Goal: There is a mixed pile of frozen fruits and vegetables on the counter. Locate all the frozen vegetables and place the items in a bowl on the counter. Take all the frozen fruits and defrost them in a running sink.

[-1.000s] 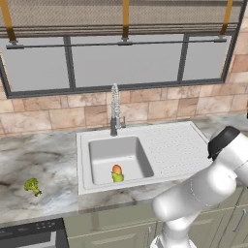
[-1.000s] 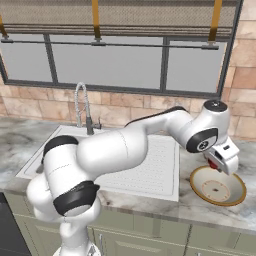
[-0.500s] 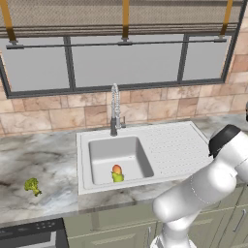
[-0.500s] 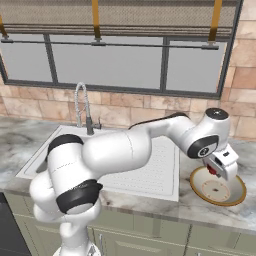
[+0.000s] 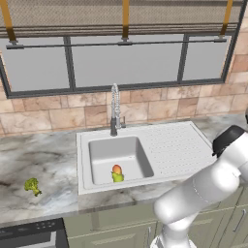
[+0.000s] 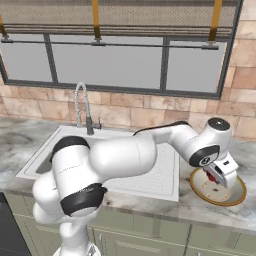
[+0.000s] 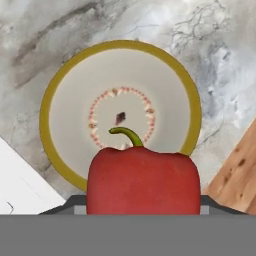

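My gripper [image 6: 218, 175] hangs just above the tan bowl [image 6: 235, 192] at the counter's right end, shut on a glossy red pepper [image 7: 143, 180] with a curled green stem. Seen from the hand, the pepper sits over the bowl's near rim [image 7: 46, 125], and the bowl is empty inside. Two round fruits, one orange-red [image 5: 116, 169] and one yellow-green [image 5: 118, 177], lie together in the sink basin [image 5: 104, 155]. A green broccoli floret [image 5: 32, 186] rests on the marble counter [image 5: 29, 160] left of the sink.
A chrome spring-coil faucet [image 5: 115, 110] stands behind the basin, with a ribbed drainboard [image 5: 174, 145] on the sink's right side. A wooden surface [image 7: 237, 175] borders the counter next to the bowl. A dark stove edge [image 5: 29, 235] is at lower left.
The hand has dropped lower and further out over the bowl with the red pepper still in it. The fruits and broccoli have not moved.
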